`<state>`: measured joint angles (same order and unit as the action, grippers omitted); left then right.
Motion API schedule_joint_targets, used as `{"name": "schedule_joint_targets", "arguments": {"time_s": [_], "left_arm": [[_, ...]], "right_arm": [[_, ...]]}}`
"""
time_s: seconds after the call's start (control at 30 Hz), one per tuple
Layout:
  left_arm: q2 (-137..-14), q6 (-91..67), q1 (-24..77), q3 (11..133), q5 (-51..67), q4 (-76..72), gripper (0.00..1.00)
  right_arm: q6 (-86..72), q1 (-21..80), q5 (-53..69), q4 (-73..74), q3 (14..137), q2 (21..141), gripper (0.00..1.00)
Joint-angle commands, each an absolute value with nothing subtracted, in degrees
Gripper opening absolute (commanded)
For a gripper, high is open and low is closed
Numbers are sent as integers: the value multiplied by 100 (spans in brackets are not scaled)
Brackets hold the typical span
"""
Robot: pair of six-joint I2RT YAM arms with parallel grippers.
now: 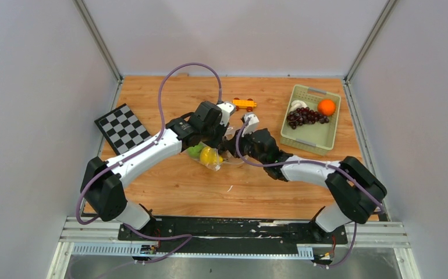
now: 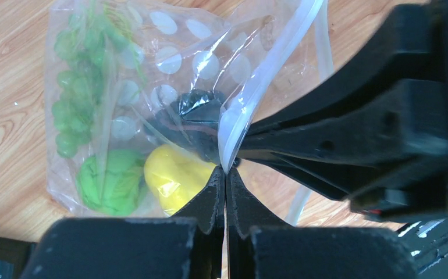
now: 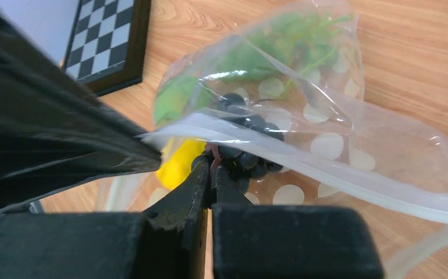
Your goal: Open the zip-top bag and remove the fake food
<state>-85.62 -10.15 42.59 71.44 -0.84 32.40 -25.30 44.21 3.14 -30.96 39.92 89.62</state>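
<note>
No text, label, brand, number or sign can be read in any of the three views.
</note>
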Motion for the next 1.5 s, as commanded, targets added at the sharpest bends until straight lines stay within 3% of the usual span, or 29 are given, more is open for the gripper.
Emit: {"name": "schedule_joint_targets", "arguments": {"time_s": [0.0,0.47,0.7,1.0,1.2,1.47], "left_arm": [[-8591,-1107,4219,7326,-35,3216,0],[-8616,-1081,4219,7337,-129,3261,0],[-8664,-1082,4223,7351,-114,3288,0],[-8664,-1081,4219,7365,-97,3304,0],[-8658,-1076,4220,7365,-97,3311,0],[-8687,-1063,4219,7372,-97,3313,0]], "right_arm": [[-2132,4441,383,-2294,4006,8179,0],[-1600,4340,440,426,4735,6374,0],[-1444,4225,323,967,5235,5601,0],[-811,3776,-1248,1965,6143,5256,0],[-493,2512,-1514,1792,6194,5405,0],[-432,754,-1154,237,6093,6380,0]]}}
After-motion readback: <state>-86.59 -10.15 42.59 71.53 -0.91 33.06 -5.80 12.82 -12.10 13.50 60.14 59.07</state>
